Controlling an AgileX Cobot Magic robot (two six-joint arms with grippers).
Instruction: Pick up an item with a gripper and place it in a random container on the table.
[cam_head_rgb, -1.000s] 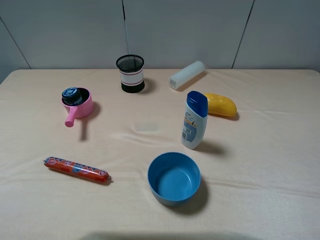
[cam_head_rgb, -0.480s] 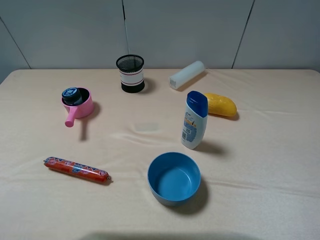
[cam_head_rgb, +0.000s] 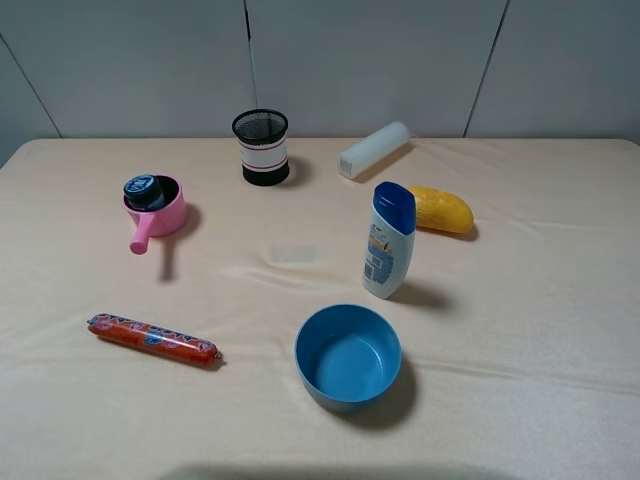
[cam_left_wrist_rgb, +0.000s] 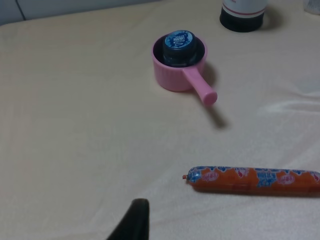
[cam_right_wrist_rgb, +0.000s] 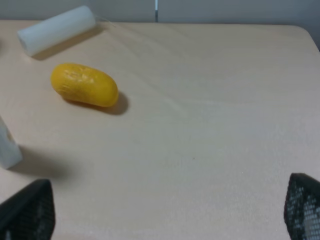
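Observation:
The small dark jar with a blue label (cam_head_rgb: 146, 189) stands inside the pink toy saucepan (cam_head_rgb: 165, 216) at the left of the cream table (cam_head_rgb: 520, 300). In the left wrist view the jar (cam_left_wrist_rgb: 179, 43) sits upright in the pan (cam_left_wrist_rgb: 172, 80), with the pan's handle pointing toward the camera. Of my left gripper only one black finger (cam_left_wrist_rgb: 135, 220) shows, well short of the pan and holding nothing. My right gripper (cam_right_wrist_rgb: 166, 205) is open and empty, fingers spread wide over bare cloth. Neither gripper shows in the exterior view.
A black mesh cup (cam_head_rgb: 261, 146) and a white cylinder (cam_head_rgb: 374, 148) stand at the back. A shampoo bottle (cam_head_rgb: 389, 240), a yellow oval object (cam_head_rgb: 439, 209), a blue bowl (cam_head_rgb: 348, 356) and an orange sausage pack (cam_head_rgb: 152, 338) lie around the middle.

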